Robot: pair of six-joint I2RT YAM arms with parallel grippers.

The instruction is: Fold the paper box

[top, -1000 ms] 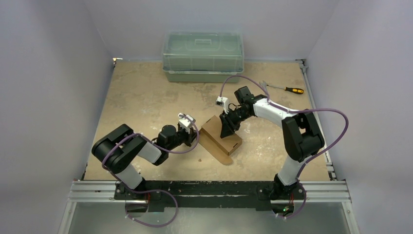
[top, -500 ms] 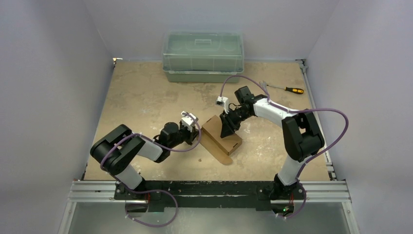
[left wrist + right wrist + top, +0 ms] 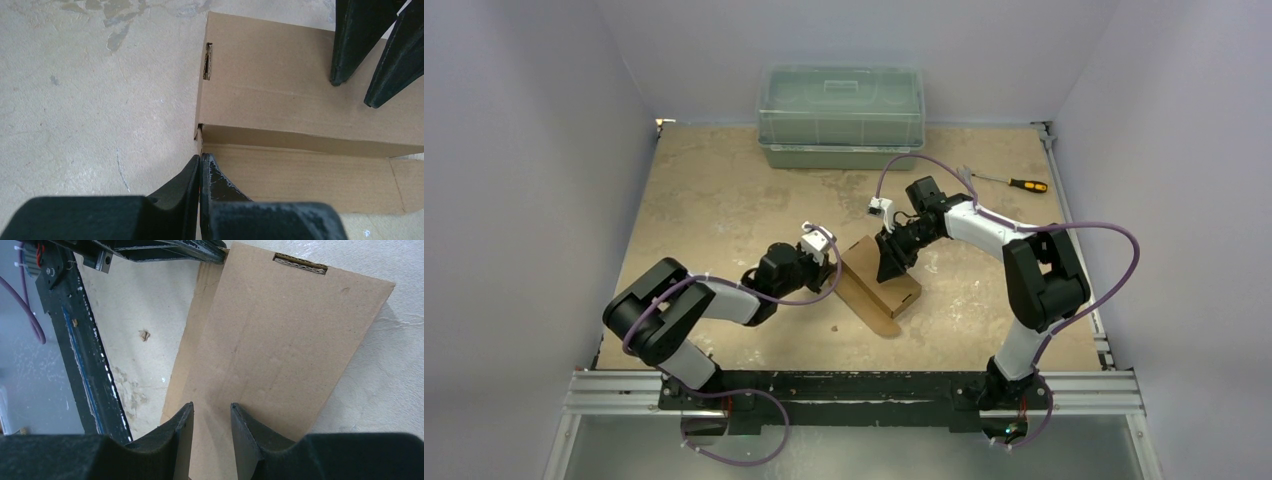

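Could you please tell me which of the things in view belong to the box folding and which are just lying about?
In the job:
- paper box
- left hand, shut, at the box's edge
- right hand, open, at the box's top panel

Lying about:
- green lidded bin
- screwdriver

Top external view taken from high above and behind arm bases [image 3: 696,378], tilted down, far off; whole worn beige tabletop [image 3: 714,190] covered. Left wrist view set low and close behind left gripper [image 3: 200,160], faced at small brown cardboard paper box [image 3: 280,90]. Right wrist view set close above right gripper [image 3: 212,412], aimed down onto box top. Box shared by all three views; right gripper's black fingers [image 3: 350,45] caught in left wrist view too.
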